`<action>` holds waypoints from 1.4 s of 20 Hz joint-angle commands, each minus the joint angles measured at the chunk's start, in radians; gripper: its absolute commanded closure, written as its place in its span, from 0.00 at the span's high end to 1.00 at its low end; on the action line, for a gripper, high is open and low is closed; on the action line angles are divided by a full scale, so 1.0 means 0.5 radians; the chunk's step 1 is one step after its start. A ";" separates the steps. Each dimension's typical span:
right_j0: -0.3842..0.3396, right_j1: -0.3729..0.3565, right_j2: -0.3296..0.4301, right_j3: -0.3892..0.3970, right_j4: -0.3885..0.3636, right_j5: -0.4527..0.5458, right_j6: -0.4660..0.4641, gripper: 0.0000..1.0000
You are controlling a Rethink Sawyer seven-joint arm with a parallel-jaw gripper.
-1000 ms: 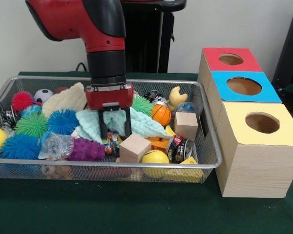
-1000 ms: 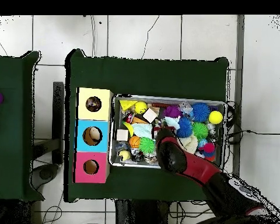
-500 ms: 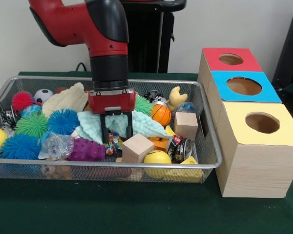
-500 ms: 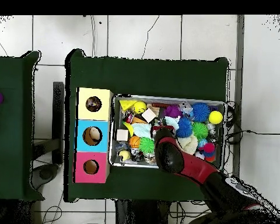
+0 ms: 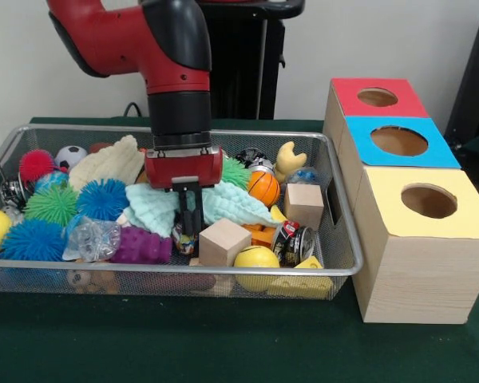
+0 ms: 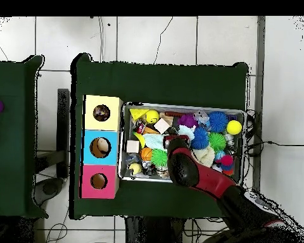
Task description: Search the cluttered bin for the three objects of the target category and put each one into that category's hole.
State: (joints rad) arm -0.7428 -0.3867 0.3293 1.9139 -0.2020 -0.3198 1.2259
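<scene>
In the front view my gripper [image 5: 190, 230] reaches down into the middle of the wire bin [image 5: 345, 265]. Its two fingers are pressed together just in front of the mint green cloth [image 5: 233, 205], which is draped over the clutter. A wooden cube [image 5: 221, 241] lies just right of the fingers, and a second cube [image 5: 304, 204] sits further right. Three boxes stand right of the bin, each with a hole on top: red [image 5: 375, 97], blue [image 5: 399, 141] and yellow [image 5: 427, 201]. In the overhead view the arm [image 6: 181, 163] covers the gripper.
The bin also holds several spiky balls [image 5: 102, 198], a purple bumpy toy [image 5: 141, 246], a mini basketball [image 5: 263, 188], a yellow ball [image 5: 254, 262], a can [image 5: 293, 242] and a cream cloth [image 5: 108, 163]. Overhead, the boxes [image 6: 99, 147] line the bin's left side.
The gripper moved slightly right and lower over the mint cloth, then its fingers went from spread apart to pressed together just in front of the cloth.
</scene>
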 commanded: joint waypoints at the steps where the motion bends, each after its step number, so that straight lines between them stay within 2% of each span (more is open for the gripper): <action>1: 0.034 0.073 0.043 -0.213 -0.081 -0.149 0.412 0.00; 7: 0.078 0.003 0.012 -0.152 -0.039 -0.156 0.437 0.00; 10: 0.107 -0.130 -0.004 -0.053 0.023 -0.100 0.466 0.00; 13: 0.158 -0.331 -0.031 0.078 0.124 -0.001 0.521 0.00; 17: 0.190 -0.463 -0.044 0.144 0.198 0.104 0.545 0.00; 24: 0.195 -0.565 -0.038 0.212 0.257 0.183 0.540 0.00; 28: 0.184 -0.530 -0.035 0.207 0.248 0.156 0.527 0.00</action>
State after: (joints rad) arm -0.6470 -0.6333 0.3110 1.9794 -0.1271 -0.3354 1.2259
